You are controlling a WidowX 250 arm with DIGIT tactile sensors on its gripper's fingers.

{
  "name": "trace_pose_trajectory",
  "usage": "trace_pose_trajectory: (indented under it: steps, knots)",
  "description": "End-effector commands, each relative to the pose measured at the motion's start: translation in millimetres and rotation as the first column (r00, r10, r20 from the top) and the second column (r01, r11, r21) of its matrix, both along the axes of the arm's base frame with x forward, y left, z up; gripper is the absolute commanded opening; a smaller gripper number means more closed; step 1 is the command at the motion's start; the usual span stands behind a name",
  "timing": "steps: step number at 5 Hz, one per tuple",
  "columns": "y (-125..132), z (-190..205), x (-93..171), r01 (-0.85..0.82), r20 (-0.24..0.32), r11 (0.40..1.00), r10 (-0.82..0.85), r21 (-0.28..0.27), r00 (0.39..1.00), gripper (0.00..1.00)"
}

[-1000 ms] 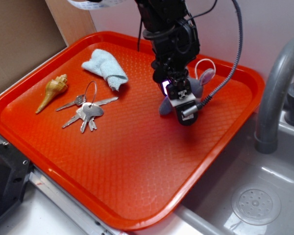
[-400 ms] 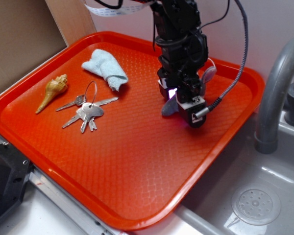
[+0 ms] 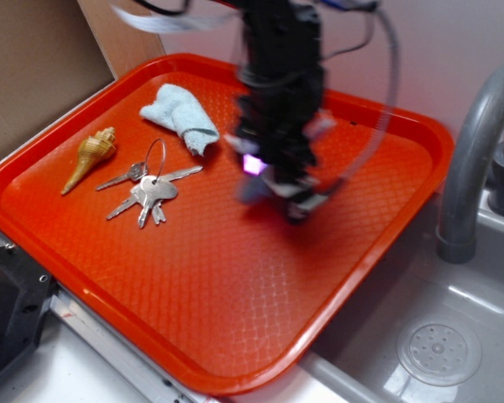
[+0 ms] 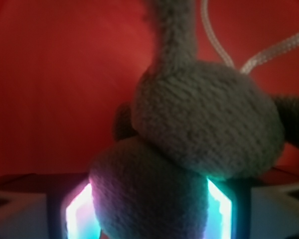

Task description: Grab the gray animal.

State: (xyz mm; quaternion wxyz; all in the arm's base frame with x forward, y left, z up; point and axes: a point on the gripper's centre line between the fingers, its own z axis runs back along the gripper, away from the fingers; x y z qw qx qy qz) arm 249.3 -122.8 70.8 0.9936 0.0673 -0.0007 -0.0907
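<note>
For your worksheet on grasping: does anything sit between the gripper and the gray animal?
Nothing visible does. In the wrist view the gray animal sits directly between the lit fingers, its body filling the gap. The exterior view is too blurred to add more.

Fuzzy matt plush gray animal (image 4: 199, 124); glossy textured plastic tray (image 3: 235, 311); shiny metal keys (image 3: 151, 191).

Gray animal (image 4: 189, 149): fuzzy plush, ear up, loop string, pinched between lit pads.
</note>
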Motion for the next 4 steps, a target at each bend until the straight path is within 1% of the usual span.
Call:
trace_pose_trajectory:
  steps: [1, 2, 3, 4]
  knots:
    - [45.1, 72.4, -33.0, -0.099, 0.067, 0.995, 0.100, -0.009, 0.993, 0.00]
    - [67.6, 97.7, -59.8, -0.118, 0.052, 0.985, 0.126, -0.125, 0.991, 0.00]
    - [71.4, 97.5, -68.4, -0.138, 0.074, 0.979, 0.151, -0.149, 0.986, 0.00]
    - [69.7, 88.2, -62.6, -0.076, 0.065, 0.985, 0.087, -0.153, 0.994, 0.00]
